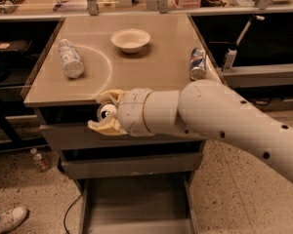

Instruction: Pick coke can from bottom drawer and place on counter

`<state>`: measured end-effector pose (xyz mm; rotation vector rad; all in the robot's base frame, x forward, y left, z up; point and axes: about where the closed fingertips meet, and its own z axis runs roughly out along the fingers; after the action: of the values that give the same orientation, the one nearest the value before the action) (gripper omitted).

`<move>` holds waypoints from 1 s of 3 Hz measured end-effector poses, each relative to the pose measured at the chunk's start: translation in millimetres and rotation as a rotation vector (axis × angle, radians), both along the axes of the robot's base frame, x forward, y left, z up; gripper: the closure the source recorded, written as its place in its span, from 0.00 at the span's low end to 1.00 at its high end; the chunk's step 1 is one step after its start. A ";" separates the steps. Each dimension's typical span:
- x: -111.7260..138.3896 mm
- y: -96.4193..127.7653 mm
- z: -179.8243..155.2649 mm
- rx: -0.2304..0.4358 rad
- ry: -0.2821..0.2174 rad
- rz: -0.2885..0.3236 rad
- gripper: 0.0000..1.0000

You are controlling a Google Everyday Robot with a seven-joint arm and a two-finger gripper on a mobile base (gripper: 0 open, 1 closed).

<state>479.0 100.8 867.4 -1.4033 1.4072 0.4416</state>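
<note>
Now | coke can (106, 112) gripped between fingers (104, 126) | at counter (151, 69) front edge

We see our gripper (103, 112) at the front edge of the counter (151, 74), left of middle, clasping the coke can (107, 112). Just beyond it, the near middle of the counter lies bare. A bottle (70, 58) on its side hems in the left, a bowl (130, 39) sits farther back, and a blue can (198, 63) sits by the right edge. Our arm (224, 116) crosses the front from the right, above the open bottom drawer (136, 201).
</note>
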 end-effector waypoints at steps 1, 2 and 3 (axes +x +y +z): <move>19.2 -11.4 36.9 0.009 -0.043 -0.017 1.00; 43.3 -21.8 61.3 0.028 -0.058 -0.033 1.00; 74.1 -31.6 83.4 0.050 -0.053 -0.049 1.00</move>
<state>553.1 69.2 950.8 -1.3282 1.3754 0.4030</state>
